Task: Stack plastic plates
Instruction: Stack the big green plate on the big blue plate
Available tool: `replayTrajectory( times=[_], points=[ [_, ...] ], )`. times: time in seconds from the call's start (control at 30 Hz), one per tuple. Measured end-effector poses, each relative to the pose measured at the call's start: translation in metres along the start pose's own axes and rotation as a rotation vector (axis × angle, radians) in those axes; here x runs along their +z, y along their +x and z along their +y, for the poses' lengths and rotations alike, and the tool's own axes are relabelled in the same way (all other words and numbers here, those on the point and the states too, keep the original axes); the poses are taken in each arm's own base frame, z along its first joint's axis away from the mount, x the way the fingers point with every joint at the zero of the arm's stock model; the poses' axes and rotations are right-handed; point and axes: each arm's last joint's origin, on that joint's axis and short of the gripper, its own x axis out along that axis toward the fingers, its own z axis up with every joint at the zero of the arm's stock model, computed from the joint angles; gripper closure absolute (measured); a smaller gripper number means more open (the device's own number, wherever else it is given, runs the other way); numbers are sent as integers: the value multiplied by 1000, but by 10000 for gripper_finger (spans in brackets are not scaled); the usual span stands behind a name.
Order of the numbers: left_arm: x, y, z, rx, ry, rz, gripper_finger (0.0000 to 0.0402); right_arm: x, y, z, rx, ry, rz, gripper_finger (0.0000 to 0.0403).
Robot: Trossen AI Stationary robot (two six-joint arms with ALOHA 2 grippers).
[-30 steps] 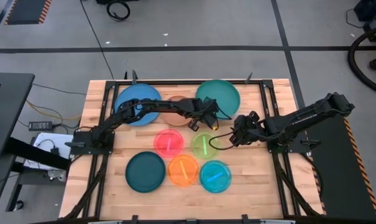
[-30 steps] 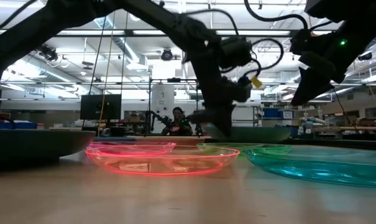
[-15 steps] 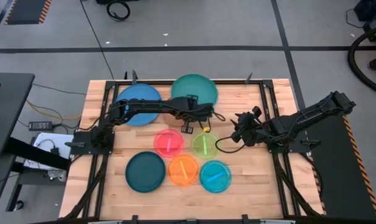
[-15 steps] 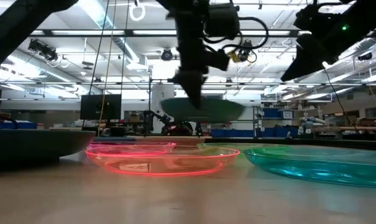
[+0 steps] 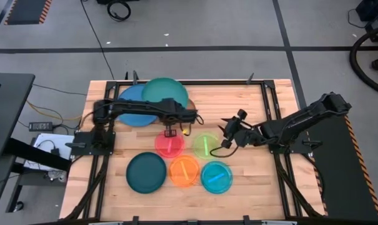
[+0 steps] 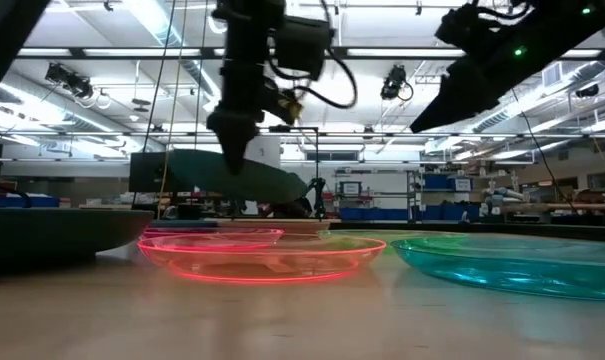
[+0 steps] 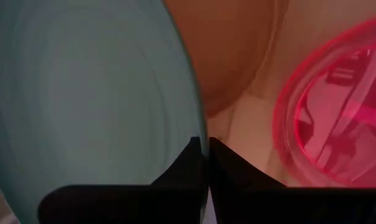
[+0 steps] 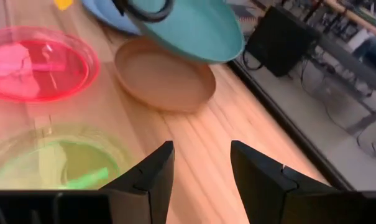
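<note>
My left gripper (image 5: 177,114) is shut on the large teal plate (image 5: 165,92), which hangs in the air over the blue plate (image 5: 131,107) and the tan plate (image 8: 166,78). In the low view the teal plate (image 6: 244,180) tilts below the gripper (image 6: 234,140). Flat on the table lie the pink (image 5: 170,144), green (image 5: 205,145), orange (image 5: 184,170), light blue (image 5: 216,177) and dark teal (image 5: 146,172) plates. My right gripper (image 5: 229,133) is open in the air to the right of the green plate, touching nothing. My left gripper pinches the teal plate's rim (image 7: 197,134) between its two fingers, on the plate's near right edge. The fingers (image 7: 200,165) come from above, pointing down. The plate is lifted clear and hangs tilted below them.
The table's wooden top (image 5: 257,181) shows bare on its right side and along its near edge. Black frame rails (image 5: 273,112) run along both sides. The small plates crowd the middle. Beyond the table are a workshop room and a monitor (image 6: 162,170).
My left gripper has lifted the teal plate off the table's far right part and carried it toward the left edge. It now hangs tilted over the blue and tan plates. The tan plate, earlier under the arm, has stayed put. My right gripper has drifted slightly left.
</note>
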Motion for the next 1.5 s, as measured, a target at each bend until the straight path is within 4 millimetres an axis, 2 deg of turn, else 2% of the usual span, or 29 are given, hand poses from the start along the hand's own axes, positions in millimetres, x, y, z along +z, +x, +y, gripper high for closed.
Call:
replayTrajectory(
  times=[0.2, 0.33, 0.63, 0.8, 1.13, 1.37, 1.5],
  points=[
    [-47, 3, 5, 2, -136, -36, 385, 9, 17, -8, 127, -6, -19, 237],
    [-71, 7, 3, -1, -191, -60, 385, 10, 29, -10, 199, 2, -17, 239],
    [-105, 42, -4, -36, -255, -35, 384, 2, 48, -2, 212, -57, 18, 239],
    [-116, 55, -4, -31, -277, -18, 384, 4, 50, -2, 224, -66, -6, 239],
    [-121, 66, -2, -27, -279, -26, 381, 6, 53, -6, 234, -58, -14, 239],
    [-121, 66, -4, -68, -286, -19, 360, 7, 54, -7, 263, -47, -24, 239],
    [-122, 66, -4, -72, -302, -16, 335, 7, 54, -7, 272, -46, -27, 239]
  ],
)
